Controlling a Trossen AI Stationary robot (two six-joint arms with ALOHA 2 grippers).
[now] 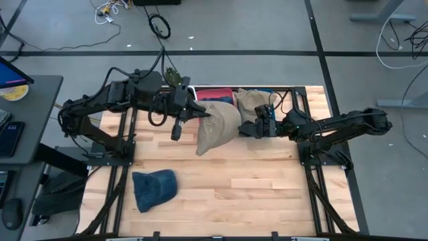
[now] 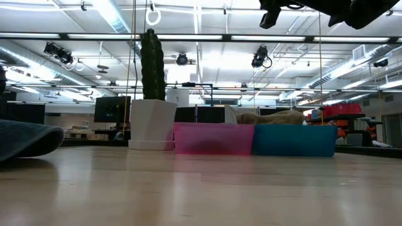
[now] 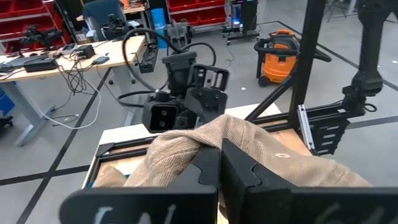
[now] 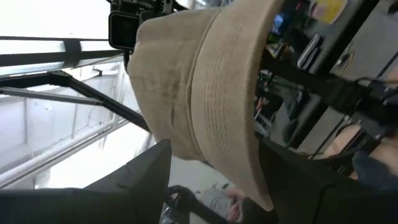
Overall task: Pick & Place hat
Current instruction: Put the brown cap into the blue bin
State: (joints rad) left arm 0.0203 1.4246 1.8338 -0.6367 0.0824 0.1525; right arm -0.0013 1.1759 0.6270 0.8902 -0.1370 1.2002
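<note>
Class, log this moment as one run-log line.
left gripper: shut on tan fabric bucket hat | right gripper: part open by hat | hat: held aloft | blue cap: on table

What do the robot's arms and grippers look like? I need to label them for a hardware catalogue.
Both are black, jointed arms built from slim links and chunky round joint housings. A black cable loops off the left arm. The left gripper and right gripper each have two flat, matte black fingers. No markings are readable.

Tan hat [image 1: 217,126] hangs aloft between both end effectors.
</note>
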